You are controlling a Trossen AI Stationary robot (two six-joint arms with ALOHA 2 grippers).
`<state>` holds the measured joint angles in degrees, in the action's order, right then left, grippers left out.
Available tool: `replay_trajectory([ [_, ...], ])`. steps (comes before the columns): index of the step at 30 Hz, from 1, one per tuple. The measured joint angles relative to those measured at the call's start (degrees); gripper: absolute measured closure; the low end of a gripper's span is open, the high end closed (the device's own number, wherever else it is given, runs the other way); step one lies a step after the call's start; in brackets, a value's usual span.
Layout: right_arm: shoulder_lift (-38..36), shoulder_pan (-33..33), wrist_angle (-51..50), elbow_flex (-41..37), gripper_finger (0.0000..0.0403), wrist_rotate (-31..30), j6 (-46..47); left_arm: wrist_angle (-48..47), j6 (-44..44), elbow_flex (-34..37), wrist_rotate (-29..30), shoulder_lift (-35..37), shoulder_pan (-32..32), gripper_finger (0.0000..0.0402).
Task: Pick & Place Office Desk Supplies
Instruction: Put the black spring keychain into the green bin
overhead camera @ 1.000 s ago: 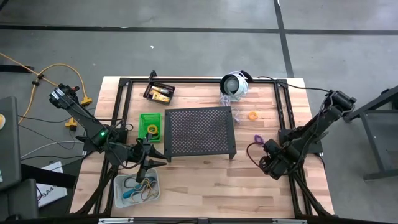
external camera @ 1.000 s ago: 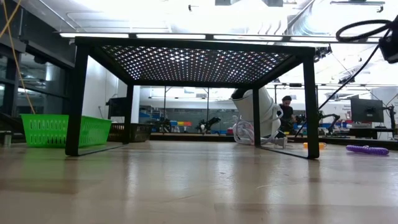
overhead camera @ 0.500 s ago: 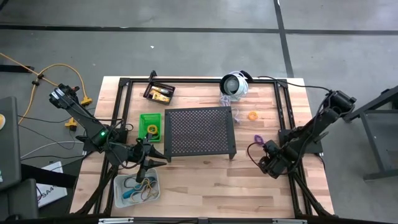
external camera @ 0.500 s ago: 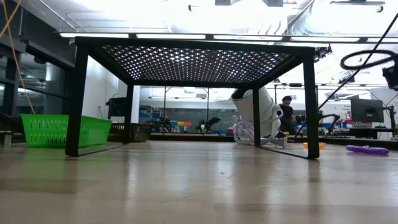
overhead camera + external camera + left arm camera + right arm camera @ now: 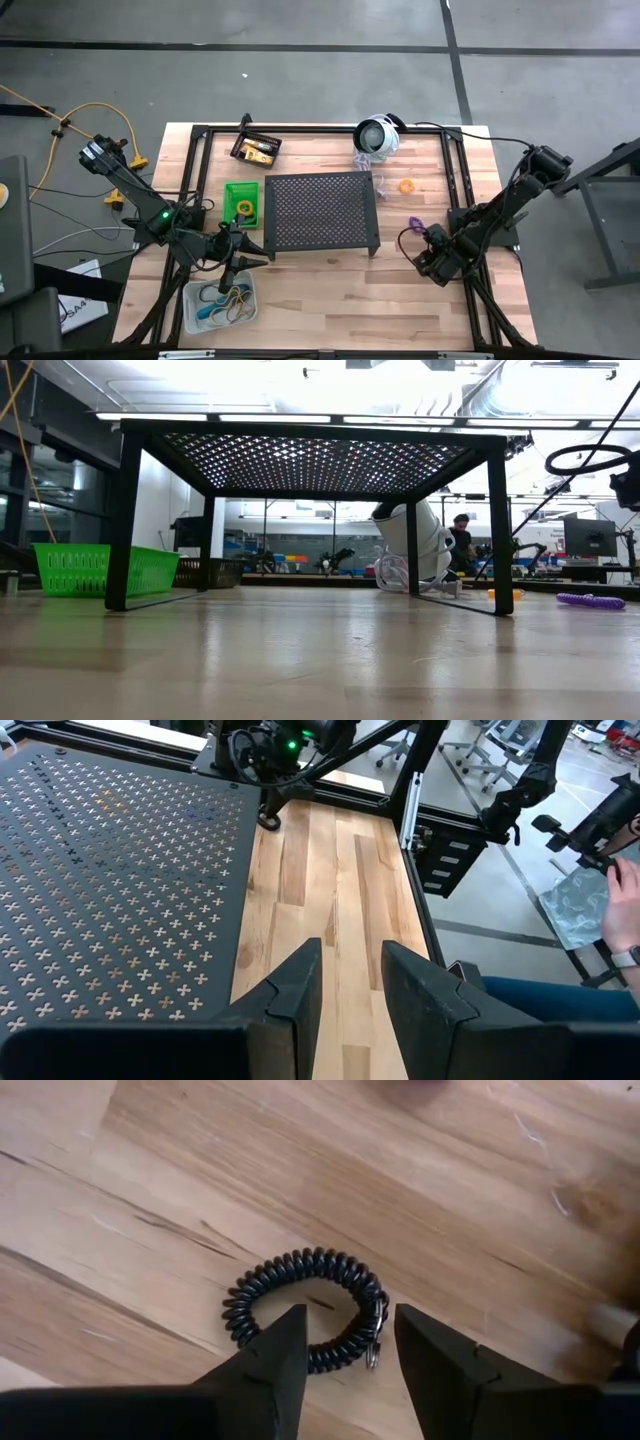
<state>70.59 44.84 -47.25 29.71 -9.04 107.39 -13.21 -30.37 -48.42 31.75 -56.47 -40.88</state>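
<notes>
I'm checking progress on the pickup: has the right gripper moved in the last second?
Yes. In the low view, the right gripper has dropped toward the table, lower against the black stand than before.

The perforated stand (image 5: 321, 212) fills the middle of the counter (image 5: 330, 290), its legs leaving an open tunnel underneath, seen in the low view. The strip of counter along the near edge lies bare between the clear bin (image 5: 220, 302) and the right gripper (image 5: 428, 264). The green bin (image 5: 241, 202) sits tight against the stand's left side, with the left gripper (image 5: 248, 262) just beside its near-left leg. On the right, a purple loop (image 5: 414, 222) and an orange loop (image 5: 407, 186) dot the passage, and the round device (image 5: 377, 136) blocks the far edge.
</notes>
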Motion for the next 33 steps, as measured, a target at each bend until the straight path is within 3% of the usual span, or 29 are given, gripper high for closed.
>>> replay_trajectory([
  [5, 0.0, 0.0, -0.5, 0.0, 0.0283, 0.0, 0.6, 0.0, 0.0, 0.0, 0.0, 0.0, 0.0, 0.0299],
  [20, 0.0, 0.0, -0.5, 0.0, 0.0394, 0.0, 0.6, 0.0, 0.0, 0.0, 0.0, 0.0, 0.0, 0.0299],
  [28, -0.4, 0.2, -0.6, 0.3, 0.0399, -0.7, -0.9, 0.0, 0.0, 0.0, 0.0, 0.0, 0.0, 0.0299],
  [33, -3.8, 0.3, -3.2, 4.9, 0.0399, -5.3, -5.8, 0.0, 0.0, 0.0, 0.0, 0.0, 0.0, 0.0299],
])
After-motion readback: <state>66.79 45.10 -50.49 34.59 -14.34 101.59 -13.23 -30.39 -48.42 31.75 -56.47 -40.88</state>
